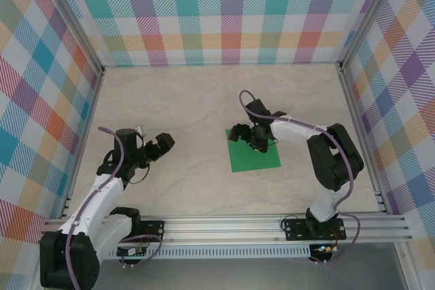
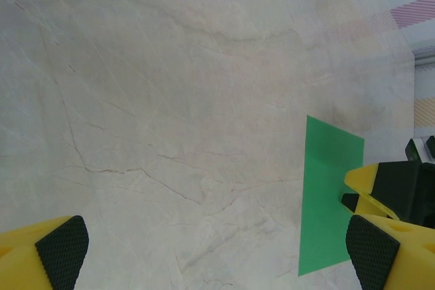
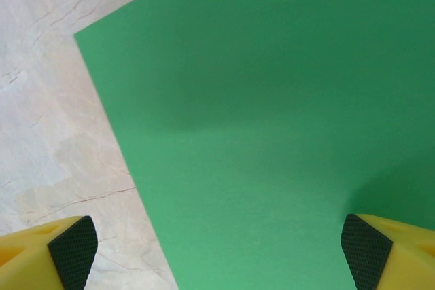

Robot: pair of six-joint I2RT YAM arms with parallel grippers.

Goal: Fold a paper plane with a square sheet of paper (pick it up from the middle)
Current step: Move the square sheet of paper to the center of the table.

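The table (image 1: 204, 93) is carrying one green sheet (image 1: 262, 161), which is lying flat and unfolded. The sheet is sitting directly beneath the right fingers (image 3: 71, 249). These are standing spread wide and released, one tip hanging over bare table just off the sheet's edge, the other over the green; contact cannot be told. The left fingers (image 2: 61, 246) are also standing released, grasping nothing and hovering over bare table. The sheet is lying off to their right.

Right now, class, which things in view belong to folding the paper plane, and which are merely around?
For the job: green square sheet of paper; right gripper, open over it; left gripper, open.
Merely around: table; checked walls; metal rail.
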